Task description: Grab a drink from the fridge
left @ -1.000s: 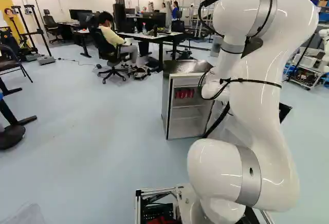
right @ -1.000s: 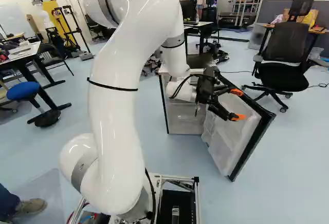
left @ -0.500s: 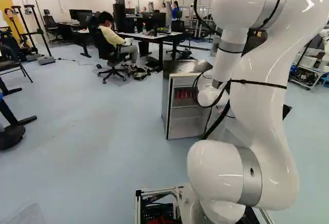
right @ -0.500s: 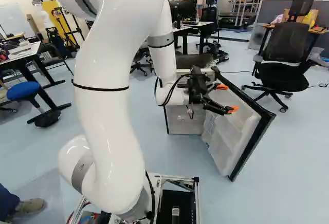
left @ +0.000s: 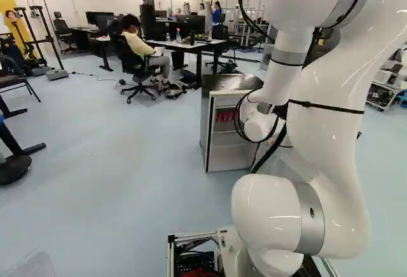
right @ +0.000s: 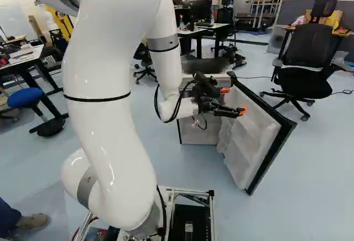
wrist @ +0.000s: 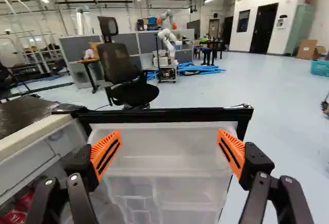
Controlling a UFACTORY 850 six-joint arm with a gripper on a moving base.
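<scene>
My gripper [right: 234, 100] is at the near side of the fridge's open door [right: 255, 136] in the right base view. In the wrist view the gripper [wrist: 168, 151] stands wide open, nothing between its orange pads, with the door's clear shelves [wrist: 164, 183] ahead and below. The fridge [left: 224, 131] stands left of the arm in the left base view, its front uncovered. Red cans [left: 225, 116] sit on its upper shelf; in the wrist view red cans [wrist: 15, 215] show low beside one finger, partly hidden by it.
A black office chair [right: 305, 75] stands beyond the door. Desks [left: 184, 45] and a seated person are behind the fridge. A blue stool [right: 25, 98] stands at the left of the right base view. Another robot [wrist: 167, 40] is far ahead in the wrist view.
My arm has drawn the gripper back and leftward in the right base view, away from the door's outer part. The door, fridge and base have stayed put; the fingers remain open.
</scene>
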